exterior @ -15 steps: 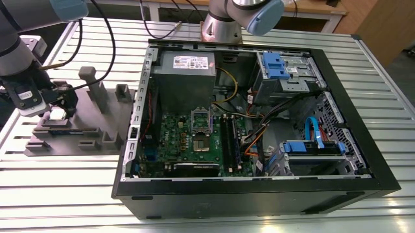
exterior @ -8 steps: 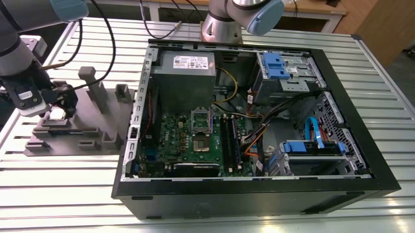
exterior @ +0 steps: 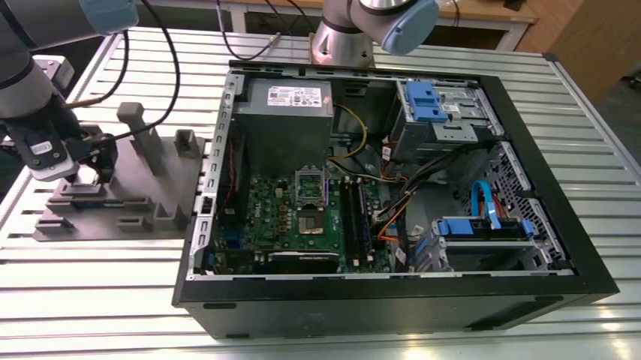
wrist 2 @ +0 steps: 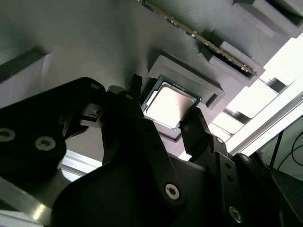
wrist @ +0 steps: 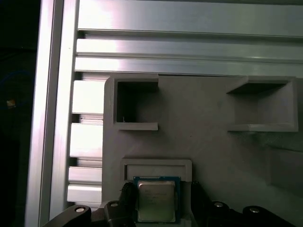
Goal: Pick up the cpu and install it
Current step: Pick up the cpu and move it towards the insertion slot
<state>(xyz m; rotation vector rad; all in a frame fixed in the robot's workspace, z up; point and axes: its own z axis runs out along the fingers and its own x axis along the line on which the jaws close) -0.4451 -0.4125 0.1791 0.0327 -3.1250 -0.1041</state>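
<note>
The cpu (wrist 2: 169, 104), a small square chip with a silver top and green rim, lies in a raised pocket of the purple-grey tray (exterior: 130, 196) at the exterior view's left. My gripper (exterior: 90, 174) is low over that pocket. In both wrist views its black fingers (wrist 2: 191, 125) stand on either side of the cpu (wrist: 155, 201), and a thin pale gap shows beside one edge. The gripper (wrist 2: 163, 103) looks open around the chip. The motherboard's empty socket (exterior: 311, 219) lies inside the open computer case (exterior: 401, 296).
Upright blocks (exterior: 140, 131) stand on the tray close behind the gripper. A grey power supply box (exterior: 285, 101), blue drive brackets (exterior: 425, 101) and loose cables (exterior: 401, 202) crowd the case. A second arm's base (exterior: 346, 37) stands behind it. Ribbed aluminium table (exterior: 90, 292) surrounds everything.
</note>
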